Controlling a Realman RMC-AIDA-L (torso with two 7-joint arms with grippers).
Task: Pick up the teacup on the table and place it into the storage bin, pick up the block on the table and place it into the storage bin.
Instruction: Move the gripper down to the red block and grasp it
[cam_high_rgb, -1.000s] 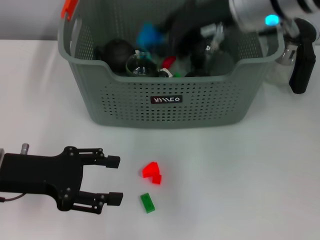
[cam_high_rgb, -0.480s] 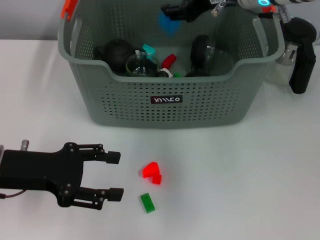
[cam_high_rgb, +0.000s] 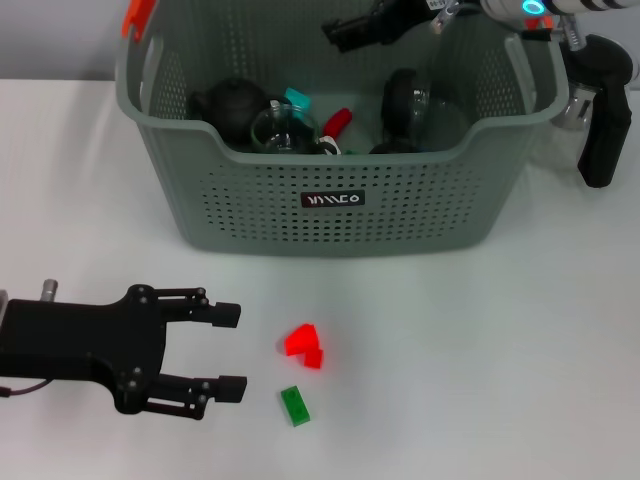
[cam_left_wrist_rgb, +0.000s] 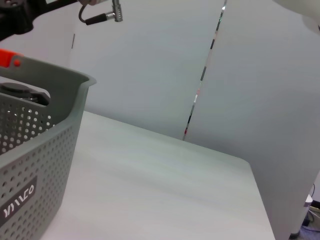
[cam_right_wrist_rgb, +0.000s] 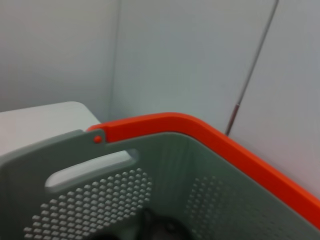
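Your left tool (cam_high_rgb: 226, 348) hovers above the counter (cam_high_rgb: 480, 340) in front of the bin (cam_high_rgb: 340, 205), jaws spread and empty. The red block (cam_high_rgb: 303, 345) lies below and beside its fingertips, on the side away from the arm, and a green block (cam_high_rgb: 294, 405) sits near the red one, farther from the bin. Your right tool (cam_high_rgb: 345, 32) hangs over the bin's back rim, empty; you cannot tell whether its jaws are open. A dark teapot (cam_high_rgb: 232, 105) and a glass cup (cam_high_rgb: 281, 128) lie inside the bin.
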